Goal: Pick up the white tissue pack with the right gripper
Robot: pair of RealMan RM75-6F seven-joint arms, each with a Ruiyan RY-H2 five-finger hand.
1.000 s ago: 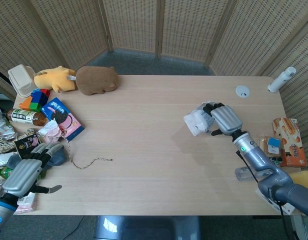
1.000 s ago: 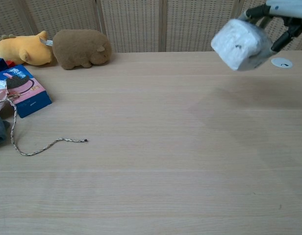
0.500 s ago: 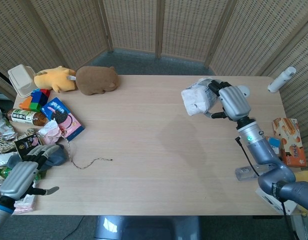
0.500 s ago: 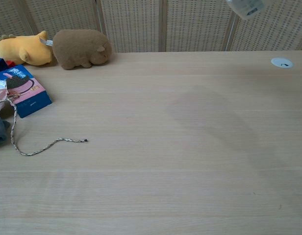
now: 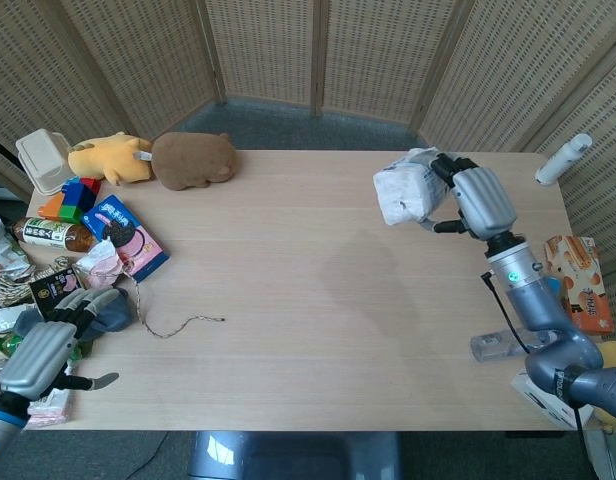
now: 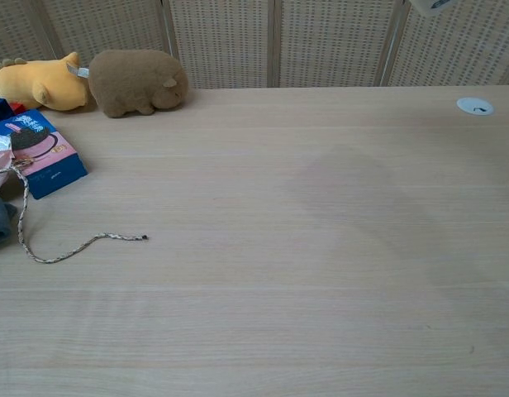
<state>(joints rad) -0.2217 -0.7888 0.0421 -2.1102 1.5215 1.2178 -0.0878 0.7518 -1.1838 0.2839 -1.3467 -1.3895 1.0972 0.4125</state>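
Note:
In the head view my right hand [image 5: 473, 198] grips the white tissue pack [image 5: 408, 190], held well above the table at the right side. Only the pack's lower edge [image 6: 432, 5] shows at the top of the chest view, and the right hand itself is out of that frame. My left hand [image 5: 43, 352] hangs at the table's near left corner, fingers apart, with nothing in it.
A yellow plush [image 5: 110, 158] and a brown plush [image 5: 193, 159] lie at the far left. A blue box [image 5: 123, 233], toy blocks [image 5: 73, 197], a bottle and wrappers crowd the left edge. A cord [image 5: 173, 322] lies near them. Snack packs [image 5: 576, 280] sit at the right edge.
My right hand has lifted the tissue pack higher and slightly right, almost out of the chest view. The left hand has stayed about where it was.

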